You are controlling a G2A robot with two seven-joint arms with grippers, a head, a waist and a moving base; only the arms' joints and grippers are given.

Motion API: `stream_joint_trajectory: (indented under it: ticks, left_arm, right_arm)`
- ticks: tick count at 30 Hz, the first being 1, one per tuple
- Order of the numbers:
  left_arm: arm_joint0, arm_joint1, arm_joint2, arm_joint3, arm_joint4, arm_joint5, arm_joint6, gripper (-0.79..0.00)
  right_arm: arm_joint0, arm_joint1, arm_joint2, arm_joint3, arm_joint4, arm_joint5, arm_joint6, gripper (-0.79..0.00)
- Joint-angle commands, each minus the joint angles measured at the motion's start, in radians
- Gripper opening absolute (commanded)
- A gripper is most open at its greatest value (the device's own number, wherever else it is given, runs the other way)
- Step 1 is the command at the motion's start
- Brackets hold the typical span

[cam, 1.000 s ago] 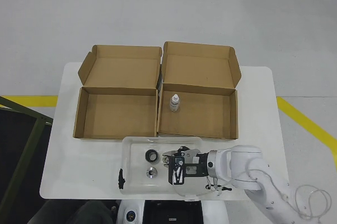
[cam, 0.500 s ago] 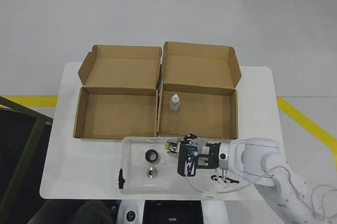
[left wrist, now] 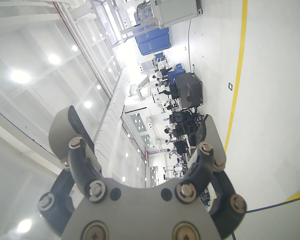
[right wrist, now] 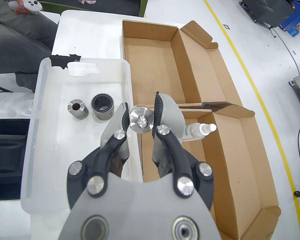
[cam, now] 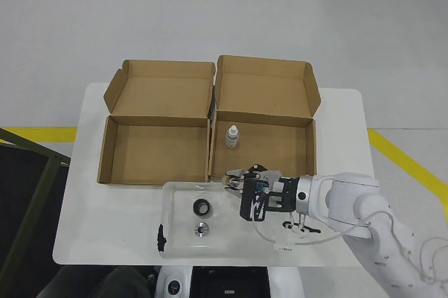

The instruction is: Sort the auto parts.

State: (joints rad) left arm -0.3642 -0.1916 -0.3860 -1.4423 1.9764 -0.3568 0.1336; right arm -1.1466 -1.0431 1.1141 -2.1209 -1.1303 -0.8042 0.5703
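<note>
White table [cam: 343, 112] | our right gripper [right wrist: 141, 113] clamps round silver metal part [right wrist: 141, 124] at brown cardboard box [right wrist: 240, 163] rim, we judge for dropping | left gripper [left wrist: 140, 121] fingers apart.

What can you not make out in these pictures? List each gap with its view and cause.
Right wrist view: metal disc, sides covered by fingers of the right gripper.
Right wrist view: spray bottle, base behind a finger.
Top view: black bearing and steel cylinder, too small for detail.
</note>
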Motion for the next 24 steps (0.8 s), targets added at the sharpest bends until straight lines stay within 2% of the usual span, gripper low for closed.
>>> stream_joint_trajectory:
  ticks: [1, 9, 17, 24]
  left_arm:
    - [0.0, 0.0, 0.0, 0.0, 0.0, 0.0, 0.0, 0.0]
    - [0.0, 0.0, 0.0, 0.0, 0.0, 0.0, 0.0, 0.0]
    - [0.0, 0.0, 0.0, 0.0, 0.0, 0.0, 0.0, 0.0]
    - [0.0, 0.0, 0.0, 0.0, 0.0, 0.0, 0.0, 0.0]
  right_arm:
    - [0.012, -0.001, 0.002, 0.013, 0.006, 0.008, -0.002, -0.785]
    - [0.07, -0.002, 0.007, 0.103, 0.045, 0.023, 0.02, -0.785]
    - [0.166, -0.015, -0.051, 0.248, 0.08, 0.035, 0.054, -0.785]
    - [0.239, -0.029, -0.109, 0.351, 0.051, 0.072, 0.074, -0.785]
